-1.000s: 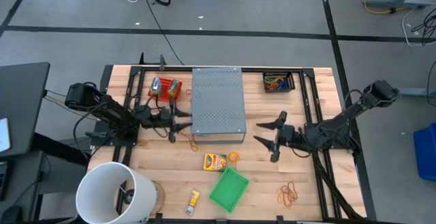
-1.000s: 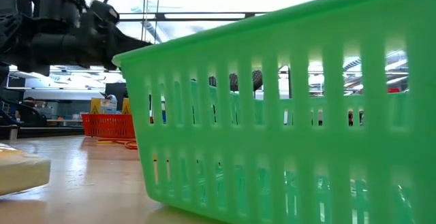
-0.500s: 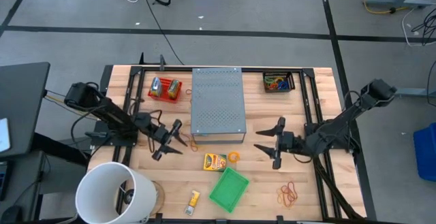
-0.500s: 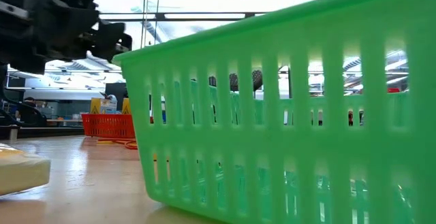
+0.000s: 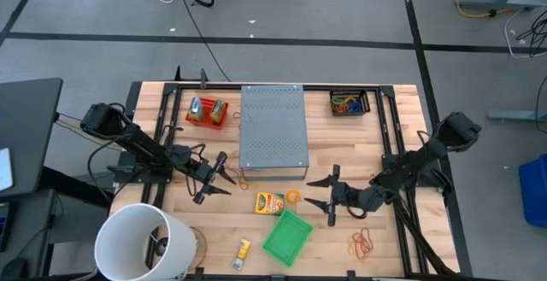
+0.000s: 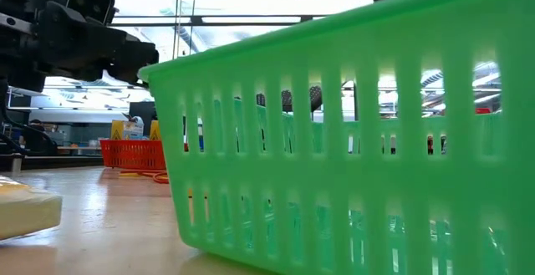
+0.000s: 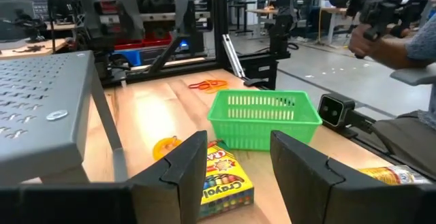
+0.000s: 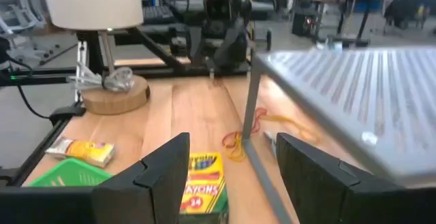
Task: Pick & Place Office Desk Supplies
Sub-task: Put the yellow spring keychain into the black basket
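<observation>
Nothing is held by either arm: the left end effector [image 5: 214, 177] is seen with its fingers parted and empty near the front left corner of the large grey perforated metal box [image 5: 273, 129], and the right end effector [image 5: 323, 197] is spread wide and empty just beside the yellow printed crayon packet [image 5: 269, 202] and a small orange rubber-band loop [image 5: 293, 197]. The green slotted plastic basket [image 5: 287, 236] appears empty, so the sorting is judged barely begun there. A second yellow-orange packet [image 5: 243, 248] and a cluster of orange-red rubber bands [image 5: 362, 243] are left loose on the wooden desk [image 5: 402, 110]. Some items are already seen in the red tray [image 5: 208, 111] and the black tray [image 5: 349, 102].
</observation>
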Motion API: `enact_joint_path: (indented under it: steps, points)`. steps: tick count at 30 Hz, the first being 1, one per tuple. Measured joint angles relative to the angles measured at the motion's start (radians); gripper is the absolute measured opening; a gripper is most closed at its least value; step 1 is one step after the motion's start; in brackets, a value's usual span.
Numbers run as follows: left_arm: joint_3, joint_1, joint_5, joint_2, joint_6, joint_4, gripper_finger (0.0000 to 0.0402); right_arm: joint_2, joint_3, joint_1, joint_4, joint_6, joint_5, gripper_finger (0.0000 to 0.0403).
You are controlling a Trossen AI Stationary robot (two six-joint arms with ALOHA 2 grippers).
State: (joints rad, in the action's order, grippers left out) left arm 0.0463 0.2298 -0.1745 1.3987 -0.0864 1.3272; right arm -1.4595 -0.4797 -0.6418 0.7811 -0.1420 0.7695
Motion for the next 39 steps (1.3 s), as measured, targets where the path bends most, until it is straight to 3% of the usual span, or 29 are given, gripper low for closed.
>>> enact_joint_path:
  steps: [4, 9, 16, 25, 39]
  points:
    - [0.0, 0.0, 0.001, 0.0, -0.01, -0.004, 0.0168, -0.034, -0.008, 0.01, -0.104, -0.165, 0.002, 0.0226]
    - [0.0, -0.022, 0.002, 0.0, -0.077, -0.002, 0.0168, -0.081, -0.101, 0.049, -0.454, -0.35, -0.054, 0.0226]
    - [0.0, -0.035, 0.015, 0.0, -0.099, -0.027, 0.0168, -0.192, -0.286, 0.086, -0.774, -0.377, -0.166, 0.0226]
    - [0.0, -0.036, 0.017, 0.0, -0.12, -0.03, 0.0168, -0.306, -0.358, 0.152, -0.848, -0.348, -0.292, 0.0226]
    - [0.0, -0.036, 0.017, 0.0, -0.122, -0.034, 0.0168, -0.31, -0.359, 0.224, -0.888, -0.305, -0.41, 0.0226]
